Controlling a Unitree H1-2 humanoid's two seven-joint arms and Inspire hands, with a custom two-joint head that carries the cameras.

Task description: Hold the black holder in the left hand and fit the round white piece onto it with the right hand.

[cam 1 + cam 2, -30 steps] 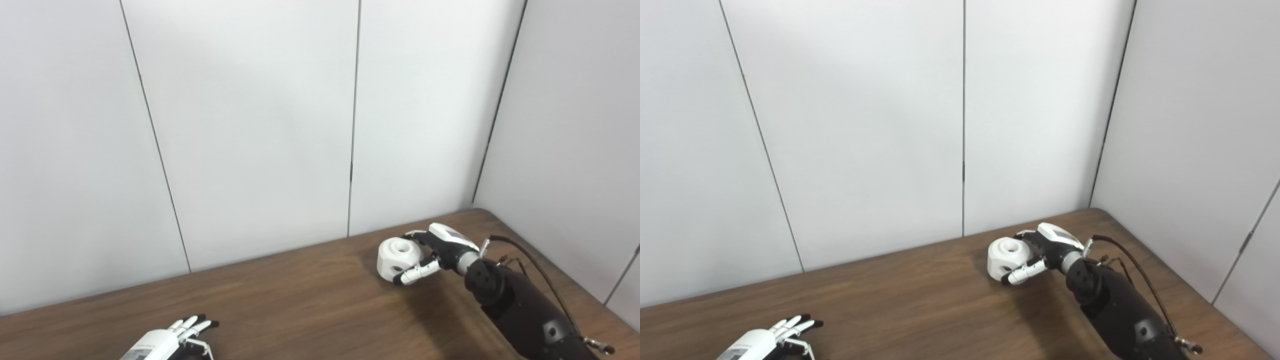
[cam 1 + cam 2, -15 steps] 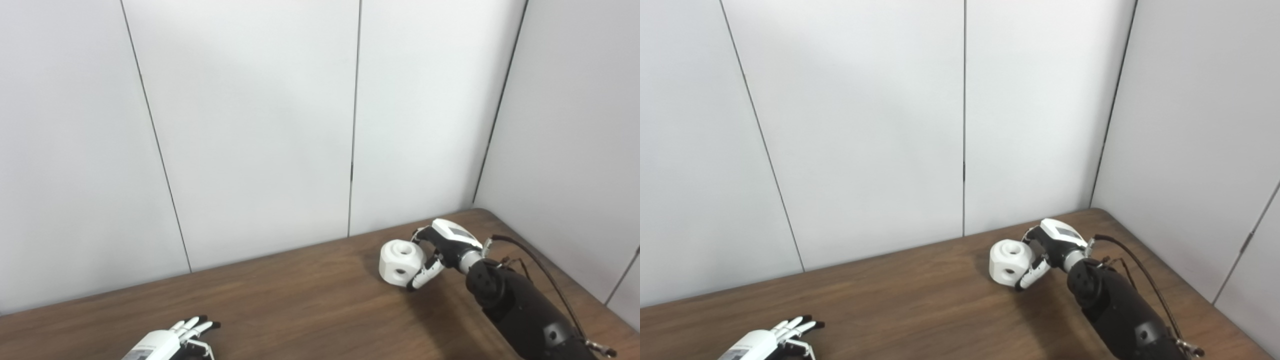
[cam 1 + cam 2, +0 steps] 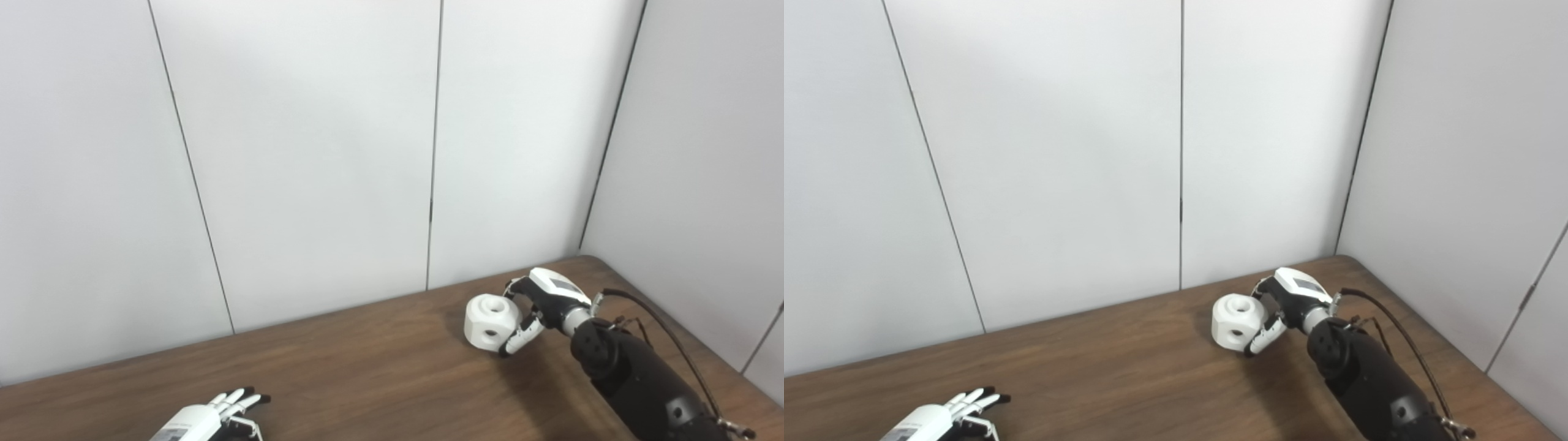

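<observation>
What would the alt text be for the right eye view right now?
The robot's right hand grips a round white piece with holes, near the far right of a wooden table. The left hand rests low at the bottom left, fingers extended; no black holder is visible.

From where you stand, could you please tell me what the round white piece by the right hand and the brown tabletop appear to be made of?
The round white piece with holes looks like matte moulded or printed plastic: an even white, faceted edges, clean round holes, no glare. The brown tabletop looks like wood or a wood-grain laminate, with streaked grain and a dull sheen; which one cannot be told from here.
</observation>
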